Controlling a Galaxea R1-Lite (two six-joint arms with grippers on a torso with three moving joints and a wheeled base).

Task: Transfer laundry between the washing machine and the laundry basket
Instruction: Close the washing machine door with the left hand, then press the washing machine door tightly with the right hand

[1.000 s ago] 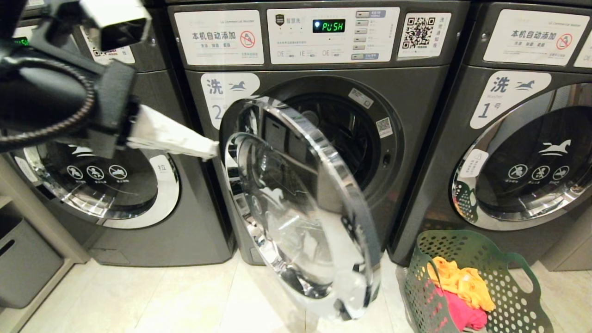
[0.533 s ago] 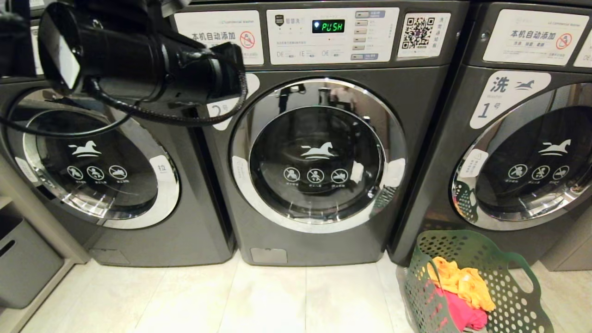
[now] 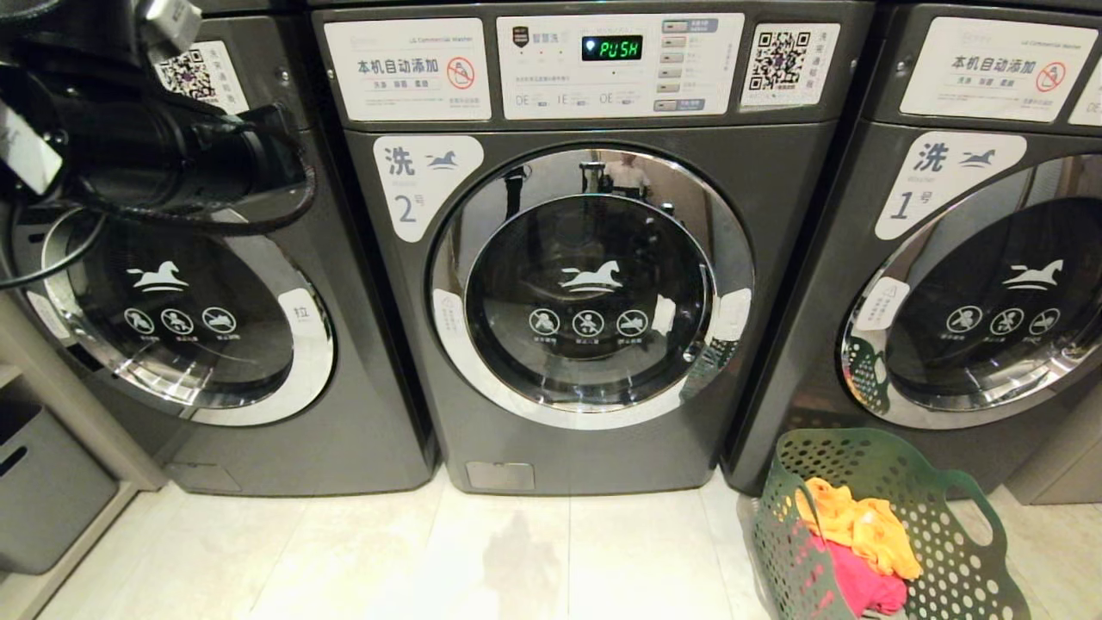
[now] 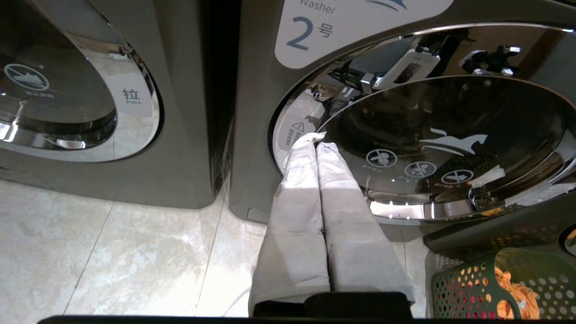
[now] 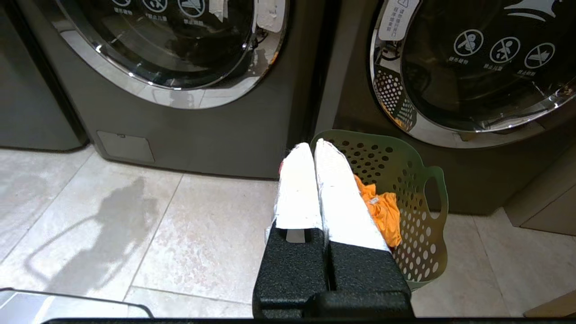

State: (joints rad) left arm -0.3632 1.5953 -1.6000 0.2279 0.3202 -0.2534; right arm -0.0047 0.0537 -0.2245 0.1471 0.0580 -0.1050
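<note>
The washing machine (image 3: 775, 198) labelled 2 stands in the middle with its round chrome-rimmed door (image 3: 590, 288) closed. On the floor to its right, the green laundry basket (image 3: 861, 443) holds an orange-yellow garment (image 3: 861, 525) over a pink-red one (image 3: 852, 581). My left arm (image 3: 155, 155) is raised at the upper left. In the left wrist view my left gripper (image 4: 317, 139) is shut and empty, its white-wrapped tips near the door's left rim (image 4: 288, 135). My right gripper (image 5: 313, 146) is shut and empty, above the basket's near rim (image 5: 405, 180), beside the orange garment (image 5: 382, 209).
The machine labelled 1 (image 3: 990, 301) stands behind the basket, and a third grey machine (image 3: 189, 327) stands on the left. A grey bin (image 3: 43, 491) sits by a shelf at the far left. Pale floor tiles (image 3: 516, 551) lie before the machines.
A second ago the door of machine 2 stood wide open with my left gripper at its edge. It is now closed, and my left arm has drawn back to the left.
</note>
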